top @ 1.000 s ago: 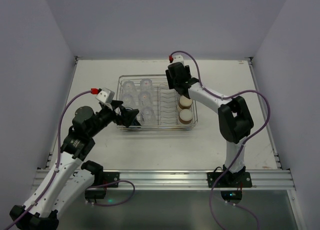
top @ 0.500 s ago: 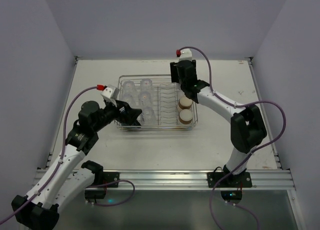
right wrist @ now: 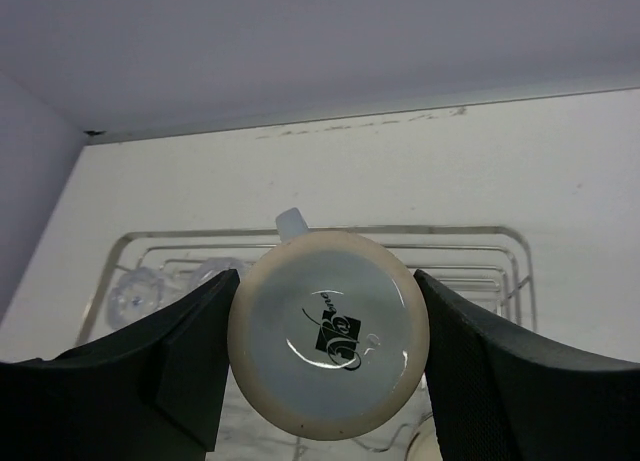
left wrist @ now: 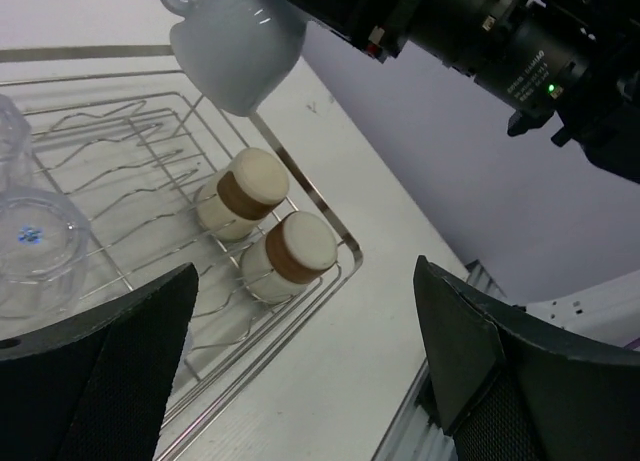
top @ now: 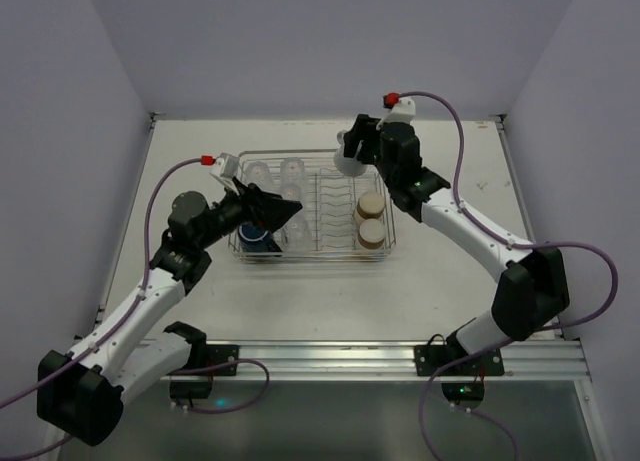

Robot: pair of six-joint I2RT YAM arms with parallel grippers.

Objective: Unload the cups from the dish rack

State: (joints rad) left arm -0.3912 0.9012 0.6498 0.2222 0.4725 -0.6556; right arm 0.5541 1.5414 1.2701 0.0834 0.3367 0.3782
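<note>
The dish rack sits mid-way across the counter. Tumblers fill its left half, two cups sit one behind the other at its right end, and a mug hangs above its far edge.

From overhead we lose part of the tumblers under the left pincer; most of the dark blue cup shows at the near-left corner of the dish rack. From the right wrist, the pale cup gripped in the right pincer blocks the rack's middle. From the left wrist, the clear tumblers are cut by the picture's left edge.
</note>
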